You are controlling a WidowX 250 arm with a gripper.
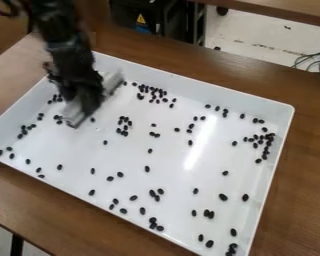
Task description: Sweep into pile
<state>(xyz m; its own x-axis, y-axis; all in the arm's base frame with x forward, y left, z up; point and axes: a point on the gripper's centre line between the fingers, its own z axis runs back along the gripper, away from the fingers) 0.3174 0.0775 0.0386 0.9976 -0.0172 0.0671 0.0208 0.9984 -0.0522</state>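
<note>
Many beans (154, 193) still loose across the white tray (189, 77) on the worktop (122, 230); small clusters only, no real pile, so you're early on. Your pincer (89, 102), upper left, looks clamped on a pale scraper (74, 114). Most sweeping left.

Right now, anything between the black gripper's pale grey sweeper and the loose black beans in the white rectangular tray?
Nothing visible. The sweeper, under the gripper, sits at the tray's upper left in view; beans lie close beside it.
</note>
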